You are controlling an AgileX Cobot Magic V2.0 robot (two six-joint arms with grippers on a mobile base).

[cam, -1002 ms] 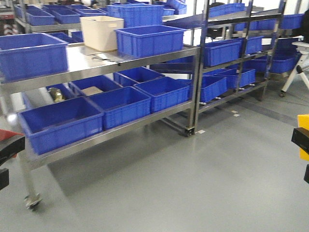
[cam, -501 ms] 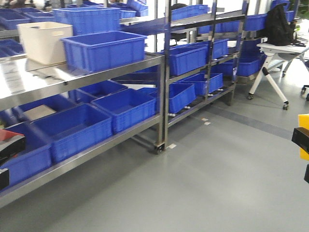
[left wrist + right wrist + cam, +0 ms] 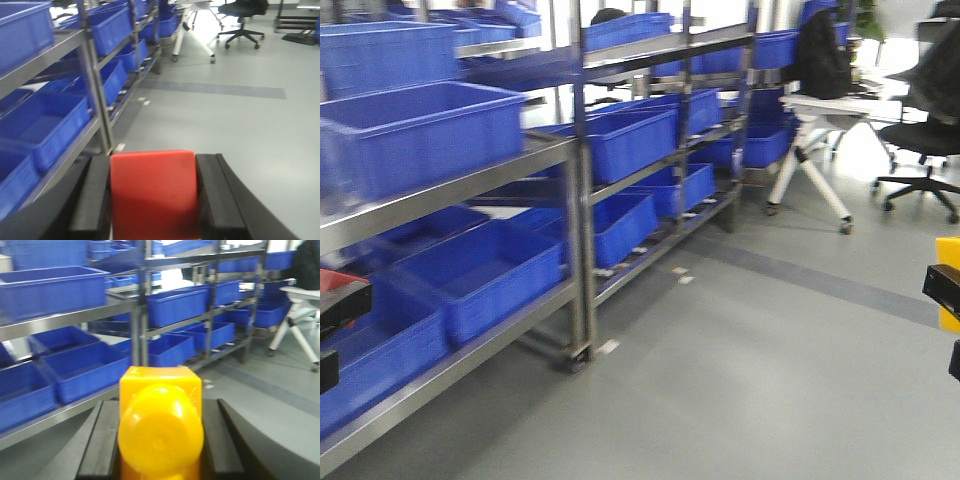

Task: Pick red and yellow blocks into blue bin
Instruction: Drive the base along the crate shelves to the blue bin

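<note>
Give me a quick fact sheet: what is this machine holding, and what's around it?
Left arm: left gripper shut on red block
Right arm: right gripper shut on yellow brick, a round stud facing the wrist camera
Surroundings: steel rack loaded with blue bins, on the robot's left
Floor: grey floor
Background: black office chair, white-legged table
Progress: neither block is in a bin yet

We record a matte red block [image 3: 152, 195] and a bright yellow block [image 3: 160, 425]. The jaws are black. The bins [image 3: 420, 135] are blue, the shelf frames [image 3: 583, 250] silver, the floor [image 3: 770, 390] grey with a darker stripe [image 3: 215, 89].
</note>
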